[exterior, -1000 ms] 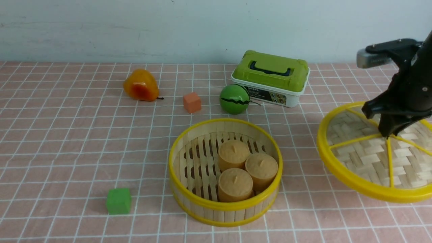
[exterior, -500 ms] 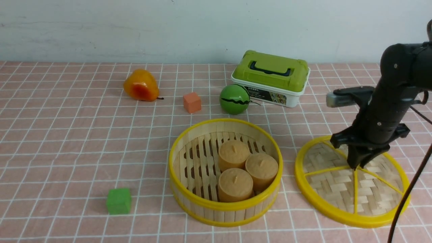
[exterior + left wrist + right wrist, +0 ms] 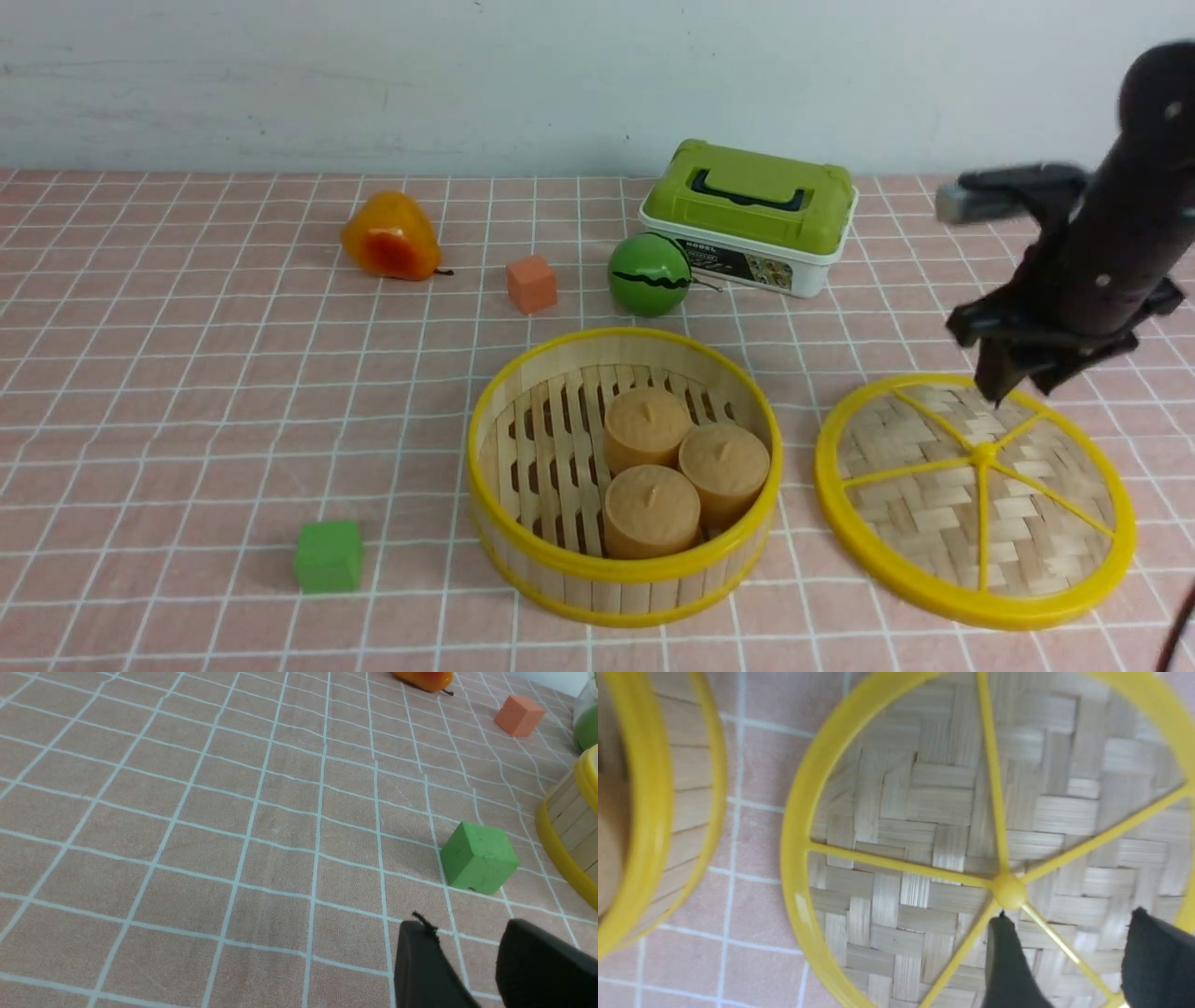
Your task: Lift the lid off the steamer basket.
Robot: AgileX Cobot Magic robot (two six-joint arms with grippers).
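Note:
The lid point(image 3: 976, 499), a woven bamboo disc with a yellow rim and spokes, lies flat on the table to the right of the steamer basket point(image 3: 624, 471). The basket is uncovered and holds three tan buns point(image 3: 681, 467). My right gripper point(image 3: 1013, 387) is open and empty, hovering just above the lid's far edge. In the right wrist view the lid point(image 3: 924, 812) fills the frame and my gripper point(image 3: 1069, 924) spreads over one spoke near the hub, with the basket wall point(image 3: 658, 812) beside it. My left gripper point(image 3: 467, 933) is open over bare cloth, out of the front view.
A green cube point(image 3: 328, 556) sits front left of the basket, near my left gripper point(image 3: 479, 863). Behind the basket stand a green ball point(image 3: 649, 273), an orange cube point(image 3: 531, 283), a yellow-orange pear point(image 3: 389, 236) and a white box with a green top point(image 3: 749, 215).
My right gripper lowered the lid onto the table to the right of the basket, let go of it and rose up and back. The left arm has not moved.

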